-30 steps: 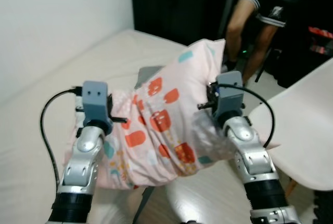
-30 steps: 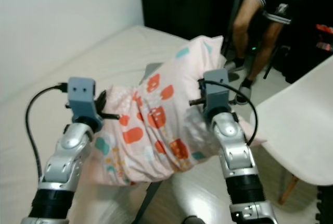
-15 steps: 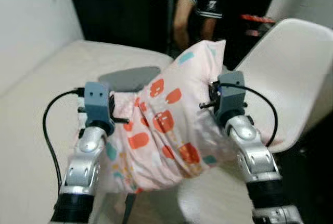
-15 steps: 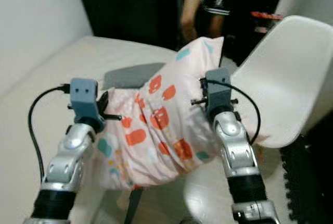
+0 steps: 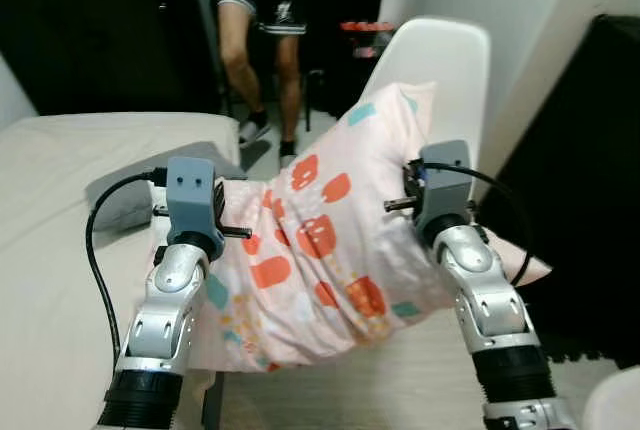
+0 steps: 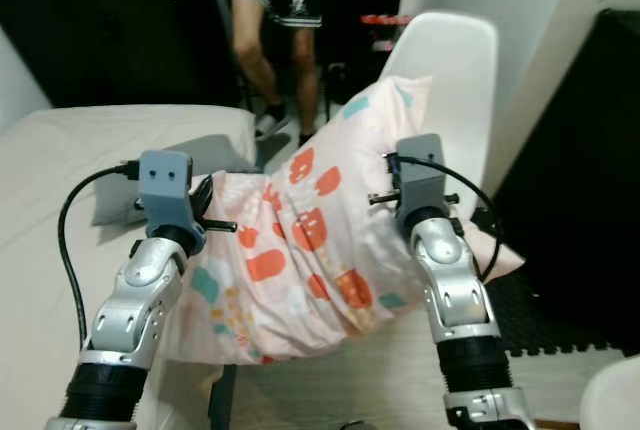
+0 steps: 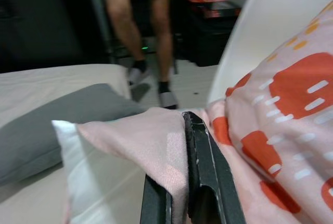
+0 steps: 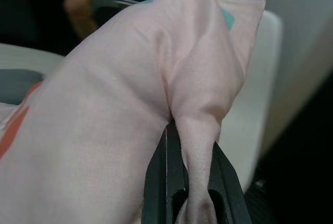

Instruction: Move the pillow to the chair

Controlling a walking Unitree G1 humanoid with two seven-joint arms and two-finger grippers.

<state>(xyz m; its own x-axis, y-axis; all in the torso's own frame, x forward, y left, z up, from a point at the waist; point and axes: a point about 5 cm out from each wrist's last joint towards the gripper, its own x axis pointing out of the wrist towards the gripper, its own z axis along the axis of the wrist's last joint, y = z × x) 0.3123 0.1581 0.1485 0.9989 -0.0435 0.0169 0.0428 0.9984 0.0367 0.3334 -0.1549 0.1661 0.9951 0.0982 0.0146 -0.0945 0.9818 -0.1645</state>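
A pink pillow [image 5: 320,250] with red and teal prints hangs in the air between my two arms. My left gripper [image 7: 177,151] is shut on a fold of its lower corner, and my right gripper [image 8: 192,146] is shut on a pinch of fabric near its upper corner. The white chair [image 5: 440,60] stands straight ahead, right behind the pillow. Its backrest rises above the pillow's top corner, and the pillow hides its seat.
The bed [image 5: 50,250] lies to my left with a grey pillow [image 5: 130,195] on it. A person's legs [image 5: 260,40] stand behind, by a dark desk. A black cabinet [image 5: 590,200] is close on the right, and a white rounded object [image 5: 615,405] at the lower right.
The camera has swung right: the bed slid off to the left and the chair came to the centre behind the pillow. Both grippers keep the same hold on the pillow.
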